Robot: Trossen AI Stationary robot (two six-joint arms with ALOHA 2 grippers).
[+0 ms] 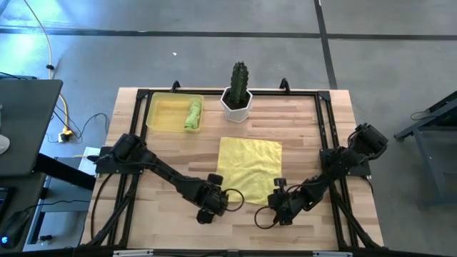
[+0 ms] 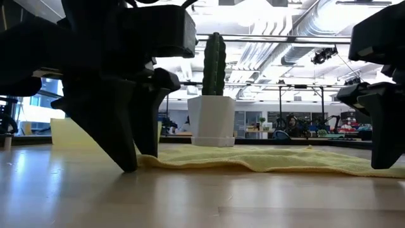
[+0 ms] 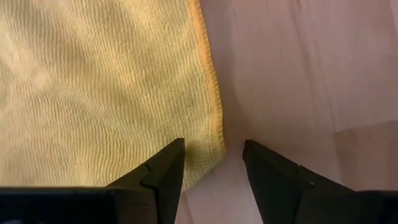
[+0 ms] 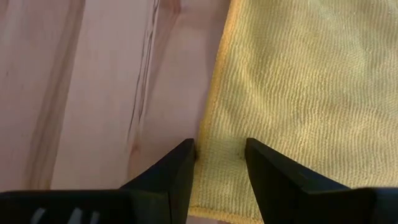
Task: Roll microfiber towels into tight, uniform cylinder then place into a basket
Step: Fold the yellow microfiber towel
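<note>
- A pale yellow microfiber towel lies spread flat and unrolled on the wooden table, near the middle toward the front edge. Its surface shows fine ribbed weave and a stitched hem, with slight ripples along the near edge.
- A lime green microfiber towel, rolled into a short cylinder, lies inside the basket at its right end.
- The shallow rectangular translucent yellow plastic basket sits at the table's far left corner.
</note>
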